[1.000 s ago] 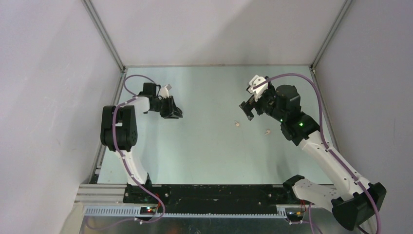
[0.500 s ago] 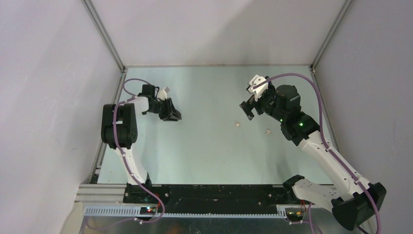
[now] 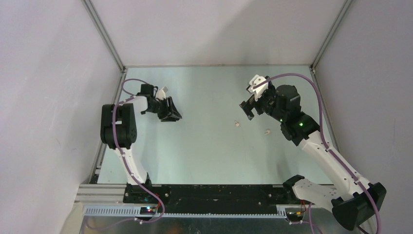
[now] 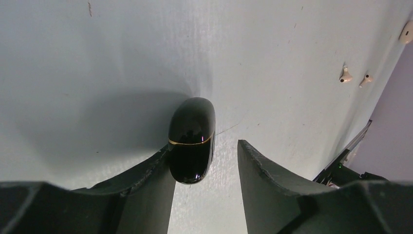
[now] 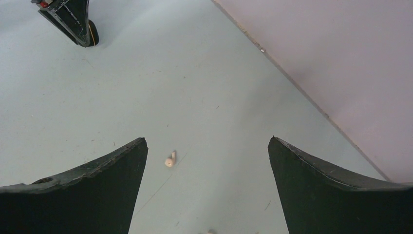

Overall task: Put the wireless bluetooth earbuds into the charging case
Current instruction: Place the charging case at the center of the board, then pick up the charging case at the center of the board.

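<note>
The surface (image 3: 209, 146) is walled on the left, back and right, with metal rails along its side edges. The left arm works close to the left rail and the right arm sits nearer the right one. The wide middle stretch between them is open for reaching.

The left end effector (image 3: 171, 114) has just let go. Its jaws, closed a moment ago, now stand partly apart around the black charging case (image 4: 191, 139). One finger is against the case's side and the other is clear of it. The case rests on the surface, released but not yet cleared. Its gold seam looks shut, so it likely needs opening before anything goes in.

The right end effector (image 3: 247, 108) hangs wide apart and empty, as it was a second ago, just beyond one off-white earbud (image 3: 237, 124). A second off-white earbud (image 3: 267, 131) lies near it, toward the right arm. Both are well apart from the case. No black earbuds can be made out.
</note>
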